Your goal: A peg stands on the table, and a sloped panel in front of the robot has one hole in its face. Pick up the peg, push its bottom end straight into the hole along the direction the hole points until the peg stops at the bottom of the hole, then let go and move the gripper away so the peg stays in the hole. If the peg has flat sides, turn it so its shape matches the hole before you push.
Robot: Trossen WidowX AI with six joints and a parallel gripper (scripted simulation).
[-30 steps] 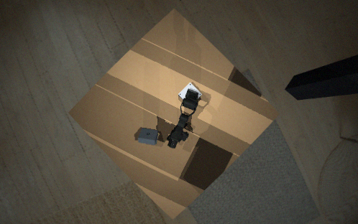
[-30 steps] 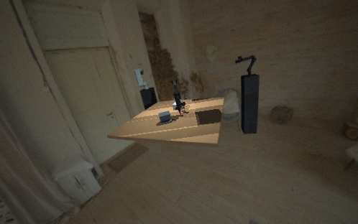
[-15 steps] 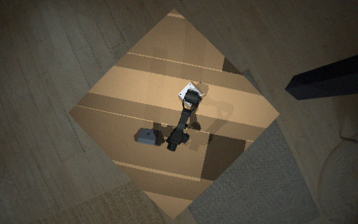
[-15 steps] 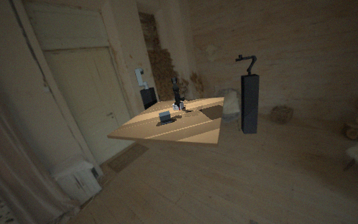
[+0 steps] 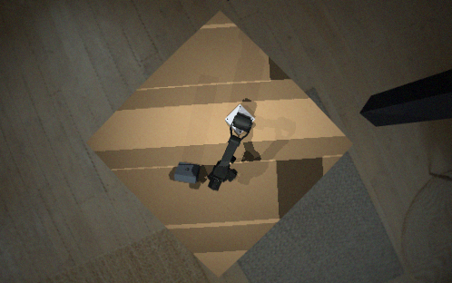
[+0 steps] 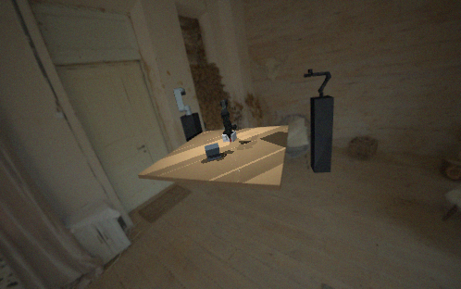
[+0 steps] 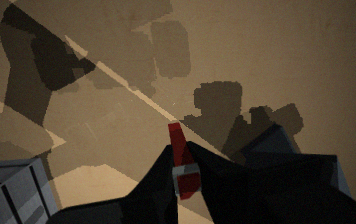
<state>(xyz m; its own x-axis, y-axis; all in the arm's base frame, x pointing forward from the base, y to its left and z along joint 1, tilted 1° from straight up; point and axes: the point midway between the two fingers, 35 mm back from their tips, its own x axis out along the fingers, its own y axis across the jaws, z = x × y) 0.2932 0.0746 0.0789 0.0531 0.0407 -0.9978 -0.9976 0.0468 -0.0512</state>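
progress: pick-up looks done, carrying, pushing in and letting go all left | pincer [image 7: 184, 172]: closed tight on the red peg [image 7: 181, 150] | peg: between the fingers, lifted above the table [image 5: 150, 127] | panel [image 5: 187, 173]: just beside the pincer, hole not visible

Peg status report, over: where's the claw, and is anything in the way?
Claw shut on red peg, held above the table. Sloped panel sits beside the claw, peg not yet in. Nothing seen between them.
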